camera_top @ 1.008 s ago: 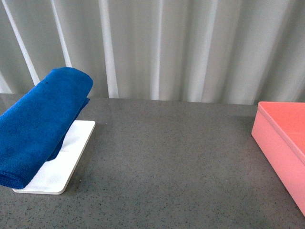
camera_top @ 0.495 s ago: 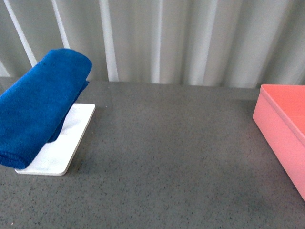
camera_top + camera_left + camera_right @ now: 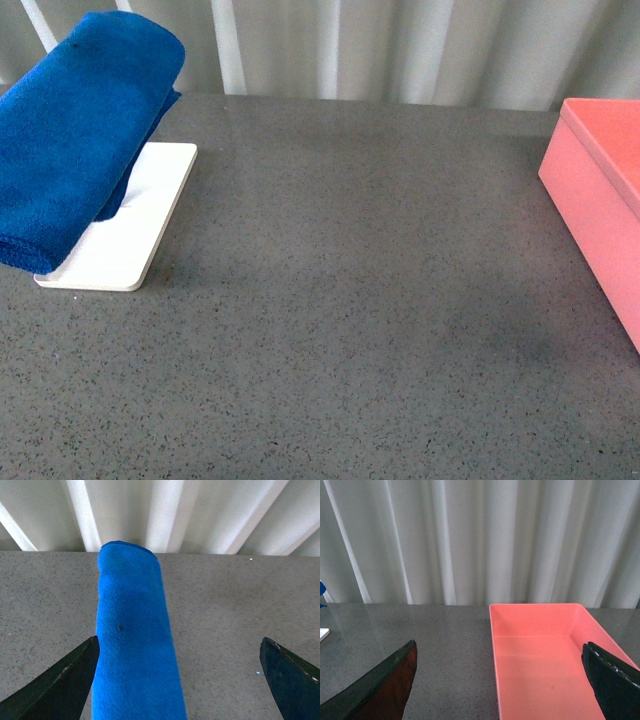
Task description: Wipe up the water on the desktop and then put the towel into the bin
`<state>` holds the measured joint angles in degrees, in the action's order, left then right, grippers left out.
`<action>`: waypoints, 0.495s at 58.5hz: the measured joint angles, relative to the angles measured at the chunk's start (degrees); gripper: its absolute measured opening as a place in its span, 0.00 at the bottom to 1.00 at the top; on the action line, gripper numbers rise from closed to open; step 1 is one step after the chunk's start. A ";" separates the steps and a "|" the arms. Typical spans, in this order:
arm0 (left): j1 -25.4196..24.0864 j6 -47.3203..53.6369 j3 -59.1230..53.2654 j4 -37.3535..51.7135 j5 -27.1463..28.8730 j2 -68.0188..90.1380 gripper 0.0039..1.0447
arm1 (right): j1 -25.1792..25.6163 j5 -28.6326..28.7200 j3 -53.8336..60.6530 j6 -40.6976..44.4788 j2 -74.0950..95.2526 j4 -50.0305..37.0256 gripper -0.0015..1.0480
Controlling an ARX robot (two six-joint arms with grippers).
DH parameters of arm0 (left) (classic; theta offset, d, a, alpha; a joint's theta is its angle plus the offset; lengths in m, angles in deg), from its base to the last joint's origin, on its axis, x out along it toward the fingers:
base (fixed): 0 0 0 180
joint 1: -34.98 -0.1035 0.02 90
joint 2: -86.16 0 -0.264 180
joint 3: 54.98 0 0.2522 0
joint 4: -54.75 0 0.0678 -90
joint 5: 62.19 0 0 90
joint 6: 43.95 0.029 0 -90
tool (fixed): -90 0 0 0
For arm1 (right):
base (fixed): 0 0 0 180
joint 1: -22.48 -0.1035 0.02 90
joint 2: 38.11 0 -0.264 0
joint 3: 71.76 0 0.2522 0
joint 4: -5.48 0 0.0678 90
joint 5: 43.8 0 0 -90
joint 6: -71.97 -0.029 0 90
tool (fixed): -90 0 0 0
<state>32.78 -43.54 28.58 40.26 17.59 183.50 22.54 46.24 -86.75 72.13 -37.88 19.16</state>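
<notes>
The left tool (image 3: 178, 638) shows as two matte black, wedge-shaped fingers (image 3: 60, 685) that taper to blunt points. The right tool (image 3: 499, 642) has the same dark wedges. One finger (image 3: 380, 690) carries a reddish sheen, and the other finger (image 3: 615, 680) has a pale ribbed edge.

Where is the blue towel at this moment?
In the front view, the towel sits at the far left, over the white tray on the desktop, across from the bin at the far right.
</notes>
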 joint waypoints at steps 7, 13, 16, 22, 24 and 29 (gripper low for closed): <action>-0.02 2.71 5.57 -3.54 1.22 6.49 0.94 | 0.00 0.00 0.00 0.00 0.00 0.00 0.93; -0.11 5.40 8.83 -4.28 2.80 11.02 0.94 | 0.00 0.00 0.00 -0.02 0.00 0.00 0.93; -0.20 5.95 9.94 -4.70 3.56 12.20 0.94 | 0.00 0.00 0.00 0.00 0.00 0.00 0.93; -0.22 7.45 11.02 -5.35 4.35 13.57 0.94 | 0.00 0.00 0.00 0.00 0.00 0.00 0.93; -0.22 7.85 11.04 -5.35 4.68 13.79 0.94 | 0.00 0.00 0.00 0.00 0.00 0.00 0.93; -0.17 8.59 11.04 -5.35 4.76 14.45 0.94 | 0.02 0.00 0.00 0.00 0.00 0.00 0.93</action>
<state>32.60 -34.95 39.62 34.90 22.35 197.95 22.56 46.24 -86.75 72.13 -37.88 19.16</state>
